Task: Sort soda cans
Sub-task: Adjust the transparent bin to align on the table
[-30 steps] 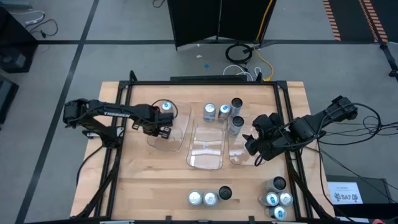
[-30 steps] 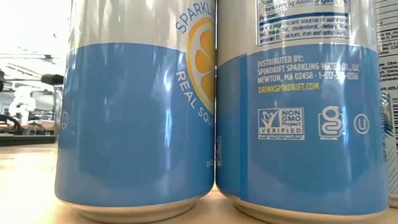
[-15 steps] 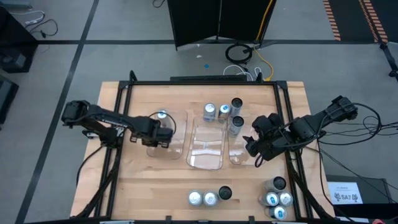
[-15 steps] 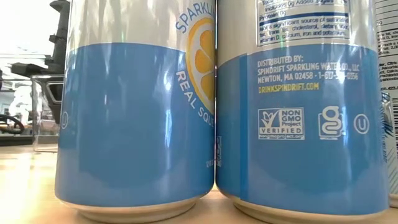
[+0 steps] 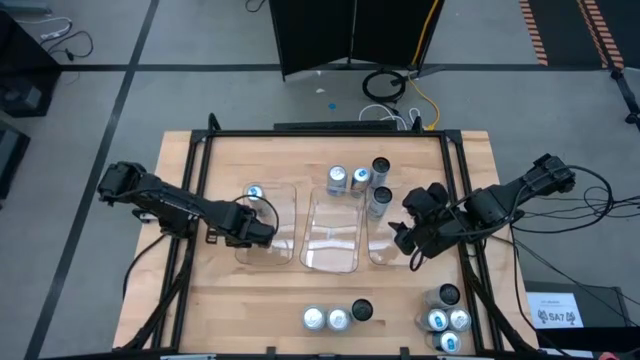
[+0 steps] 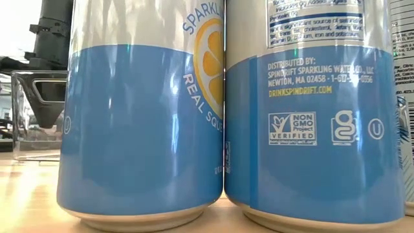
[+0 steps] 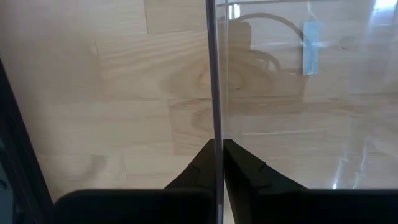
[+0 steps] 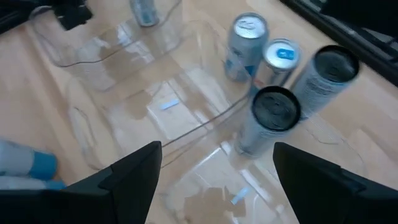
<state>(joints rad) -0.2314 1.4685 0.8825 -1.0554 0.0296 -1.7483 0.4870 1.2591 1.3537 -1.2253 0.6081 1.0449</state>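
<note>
Sorting barely begun. Nearest, unsorted soda cans (image 5: 338, 318) stand along the table's near edge. Left gripper (image 5: 262, 229) pinches the left tray (image 5: 285, 195) wall; one blue-top can (image 5: 254, 192) inside. Right gripper (image 5: 410, 238) open wide by right tray. More cans (image 5: 358, 178) behind the middle tray.

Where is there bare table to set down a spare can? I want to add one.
Bare wood lies between the left tray and the front cans, and along the table front left. Crowded: the far cans behind the middle tray, and the front right cluster.
</note>
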